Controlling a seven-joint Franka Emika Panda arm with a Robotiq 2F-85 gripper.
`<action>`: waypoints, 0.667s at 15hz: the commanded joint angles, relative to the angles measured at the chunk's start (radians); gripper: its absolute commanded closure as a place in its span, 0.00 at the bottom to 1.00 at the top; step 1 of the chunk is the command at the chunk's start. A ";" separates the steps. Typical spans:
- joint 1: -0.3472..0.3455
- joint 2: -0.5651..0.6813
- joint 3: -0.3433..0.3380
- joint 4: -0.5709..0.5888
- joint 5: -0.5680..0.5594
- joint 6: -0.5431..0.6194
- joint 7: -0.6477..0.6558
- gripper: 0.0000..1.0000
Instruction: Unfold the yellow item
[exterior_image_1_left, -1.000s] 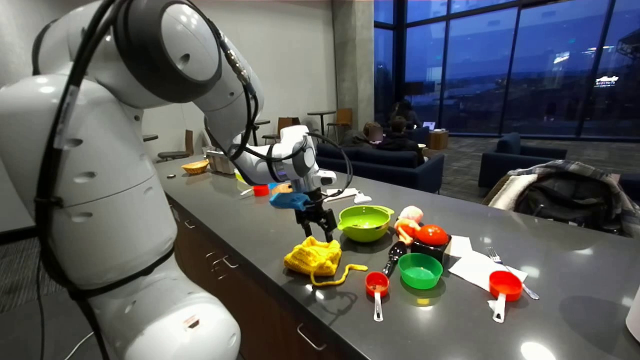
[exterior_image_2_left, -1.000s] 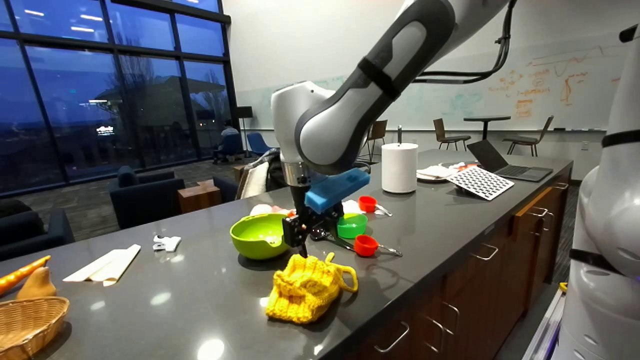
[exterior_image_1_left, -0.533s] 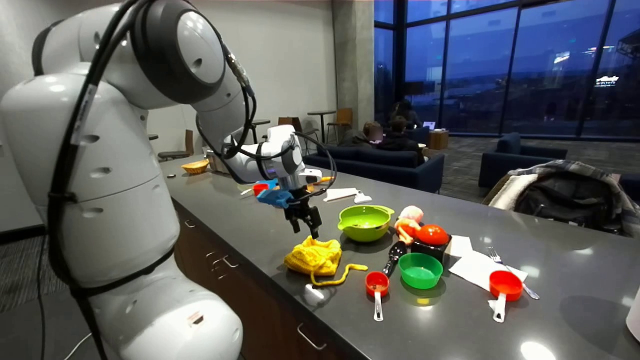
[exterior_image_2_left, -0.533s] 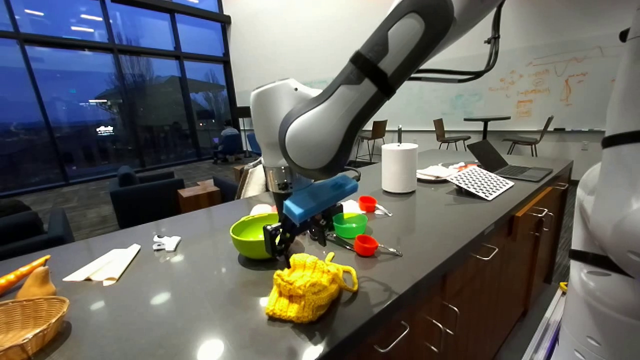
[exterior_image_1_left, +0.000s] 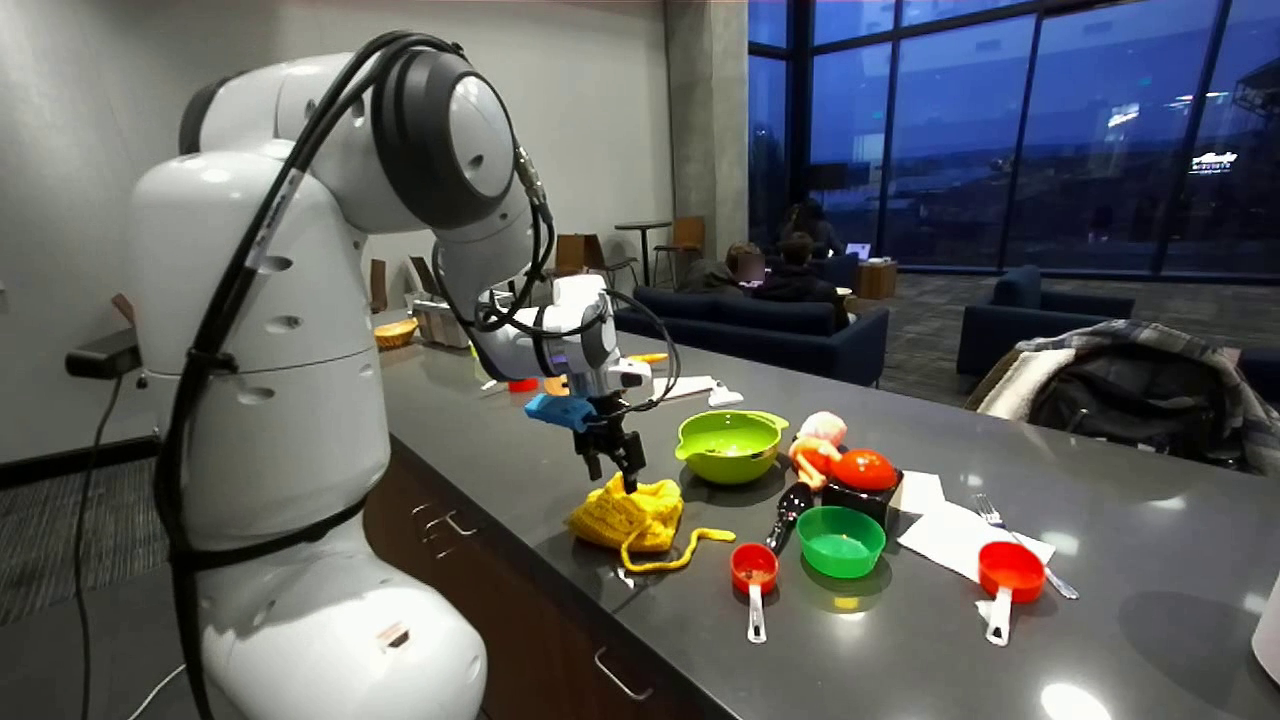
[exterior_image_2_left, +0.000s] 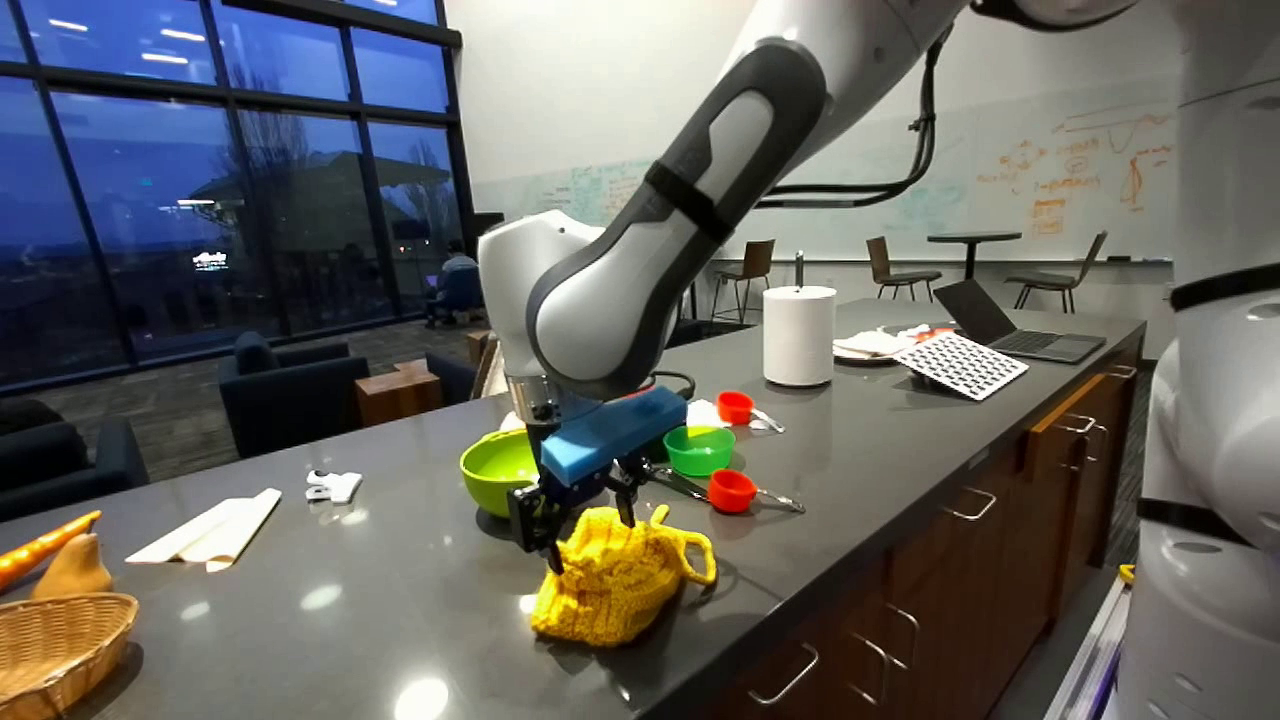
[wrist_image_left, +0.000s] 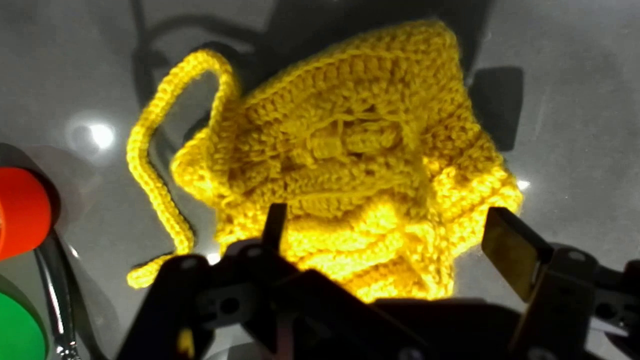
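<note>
Counter (exterior_image_2_left: 400, 590): dark grey, glossy
Cloth (wrist_image_left: 350, 170): yellow, crumpled
Bowl (exterior_image_1_left: 725, 464): lime green
Basket (exterior_image_2_left: 85, 650): wicker
Paper roll (exterior_image_2_left: 798, 338): upright
Laptop (exterior_image_2_left: 1048, 345): open

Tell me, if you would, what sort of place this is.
Probably an office lounge: a large whiteboard with orange handwriting, a long dark-blue sofa and tall dark-framed windows suggest it.

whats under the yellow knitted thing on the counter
Dark countertop shows around the yellow knitted item, which lies on it; anything directly beneath is covered and cannot be seen.
</note>
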 joint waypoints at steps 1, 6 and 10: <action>0.032 0.070 -0.024 0.054 0.031 0.005 -0.013 0.00; 0.056 0.129 -0.042 0.091 0.040 0.009 -0.015 0.26; 0.074 0.145 -0.053 0.101 0.040 0.015 -0.012 0.55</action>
